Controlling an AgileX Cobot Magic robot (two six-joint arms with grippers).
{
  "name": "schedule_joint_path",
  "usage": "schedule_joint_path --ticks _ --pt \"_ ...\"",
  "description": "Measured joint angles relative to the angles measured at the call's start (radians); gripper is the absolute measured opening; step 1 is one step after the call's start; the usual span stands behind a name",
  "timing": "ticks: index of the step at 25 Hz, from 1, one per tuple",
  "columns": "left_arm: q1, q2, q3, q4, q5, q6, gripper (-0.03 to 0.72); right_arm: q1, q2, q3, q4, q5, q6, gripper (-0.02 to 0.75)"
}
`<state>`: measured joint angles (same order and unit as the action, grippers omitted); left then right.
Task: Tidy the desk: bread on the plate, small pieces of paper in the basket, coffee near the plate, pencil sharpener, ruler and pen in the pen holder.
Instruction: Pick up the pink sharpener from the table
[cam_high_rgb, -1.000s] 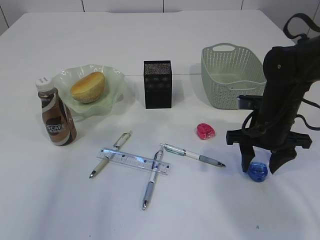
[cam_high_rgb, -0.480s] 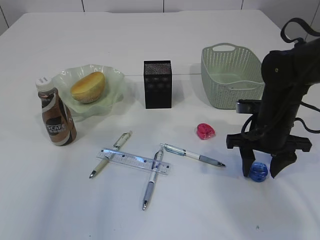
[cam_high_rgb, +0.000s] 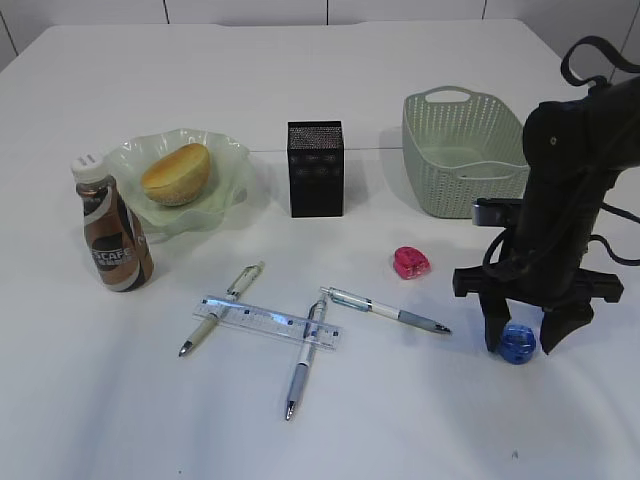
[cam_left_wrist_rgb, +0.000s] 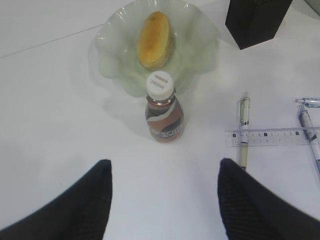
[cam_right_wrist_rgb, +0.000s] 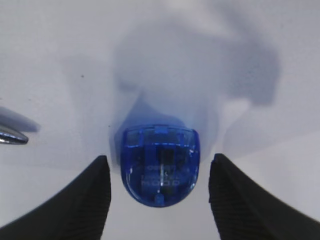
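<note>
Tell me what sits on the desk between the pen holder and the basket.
Nothing: the exterior view shows bare white desk between the pen holder and the basket. The pink piece of paper lies nearer the camera, outside that stretch.

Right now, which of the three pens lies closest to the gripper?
The rightmost pen, with its tip pointing toward the right gripper; the other two cross the ruler farther left.

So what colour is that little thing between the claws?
Translucent blue sharpener, clearest in the right wrist view.
</note>
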<state>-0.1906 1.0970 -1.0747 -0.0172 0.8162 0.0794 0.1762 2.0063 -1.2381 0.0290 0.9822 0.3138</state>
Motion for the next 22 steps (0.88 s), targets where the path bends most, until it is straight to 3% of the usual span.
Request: schedule_joint_path --ticks 22 --pt "0.000 0.000 0.000 0.000 0.000 0.000 0.466 0.000 0.000 0.000 0.000 -0.027 0.002 0.486"
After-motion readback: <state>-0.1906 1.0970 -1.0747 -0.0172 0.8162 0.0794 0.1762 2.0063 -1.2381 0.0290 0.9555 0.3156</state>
